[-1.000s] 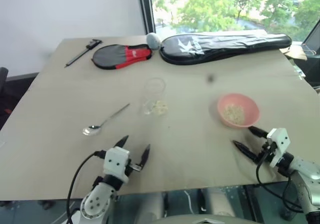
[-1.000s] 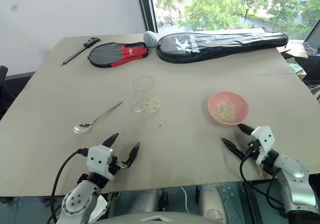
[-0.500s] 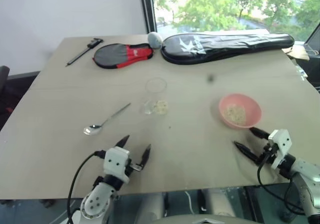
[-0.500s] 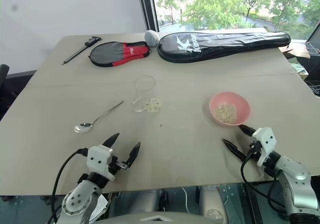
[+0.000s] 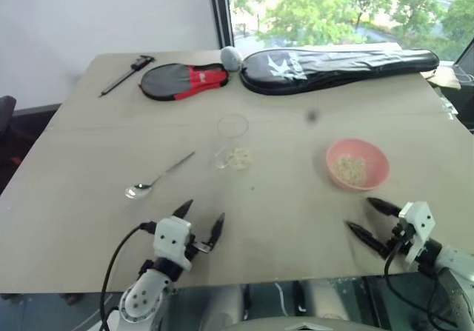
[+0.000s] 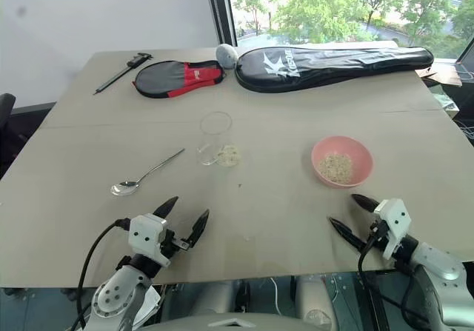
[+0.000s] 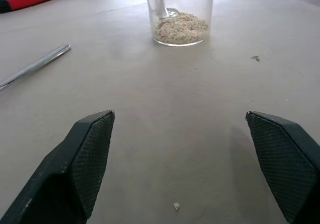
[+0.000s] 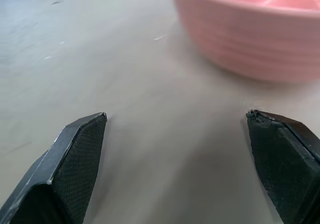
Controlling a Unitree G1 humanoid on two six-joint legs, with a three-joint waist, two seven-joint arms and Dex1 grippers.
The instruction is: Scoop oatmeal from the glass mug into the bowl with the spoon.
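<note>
Grippers point(image 6: 184, 217) point(image 6: 349, 215) hover level, spread, above table point(image 6: 281, 220)

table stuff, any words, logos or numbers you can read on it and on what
"K": large white letter on the long black racket bag.
White lettering beside that K on the same bag: too small to read.
Small white mark on the red and black paddle case: too blurred to read.
Nothing readable on the glass mug, bowl or spoon.

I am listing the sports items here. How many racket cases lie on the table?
2, both at the table's far edge: the red-and-black racket case left, the long black racket case right.
</note>
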